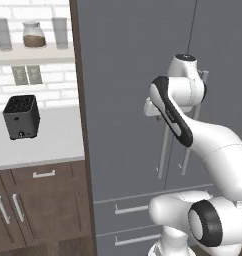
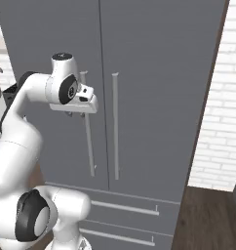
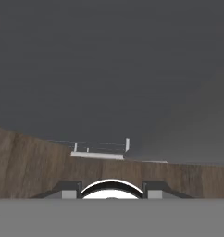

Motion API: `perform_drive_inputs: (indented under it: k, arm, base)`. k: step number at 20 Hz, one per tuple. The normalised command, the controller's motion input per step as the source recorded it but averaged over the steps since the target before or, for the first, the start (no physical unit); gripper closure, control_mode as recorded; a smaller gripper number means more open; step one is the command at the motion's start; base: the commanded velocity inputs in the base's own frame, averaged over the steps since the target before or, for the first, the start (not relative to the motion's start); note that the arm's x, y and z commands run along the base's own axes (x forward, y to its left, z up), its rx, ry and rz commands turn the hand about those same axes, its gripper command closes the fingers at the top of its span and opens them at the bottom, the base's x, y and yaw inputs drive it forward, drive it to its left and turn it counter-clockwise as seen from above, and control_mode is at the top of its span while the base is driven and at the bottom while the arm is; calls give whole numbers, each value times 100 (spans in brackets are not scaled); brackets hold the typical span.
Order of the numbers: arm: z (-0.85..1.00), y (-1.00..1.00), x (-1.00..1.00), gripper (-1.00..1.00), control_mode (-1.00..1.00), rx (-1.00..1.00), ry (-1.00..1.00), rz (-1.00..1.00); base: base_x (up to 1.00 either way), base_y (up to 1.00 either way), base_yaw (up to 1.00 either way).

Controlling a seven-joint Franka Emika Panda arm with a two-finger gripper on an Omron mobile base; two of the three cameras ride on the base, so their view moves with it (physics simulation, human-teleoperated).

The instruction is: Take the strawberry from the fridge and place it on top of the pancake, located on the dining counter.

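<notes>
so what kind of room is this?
A home kitchen, simulated: a tall grey double-door fridge, shut, a black toaster on a white counter, and brown wooden cabinets below.

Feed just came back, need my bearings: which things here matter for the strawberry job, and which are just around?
Job:
fridge, doors shut
left door handle
pincer by that handle

Just around:
toaster
jar on the shelf
wooden cabinets

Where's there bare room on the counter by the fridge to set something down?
The white counter lies bare in front of and right of the black toaster, up to the fridge side panel. The shelf above holds a jar and two glasses.
</notes>
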Motion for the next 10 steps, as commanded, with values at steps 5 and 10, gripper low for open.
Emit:
perform_drive_inputs:
  k: [5, 10]
  arm:
    - [0, 0, 0, -100, 100, 0, 0, 0]
    - [0, 0, 0, -100, 100, 0, 0, 0]
  base:
    - [-18, 0, 0]
    - [-61, -3, 0]
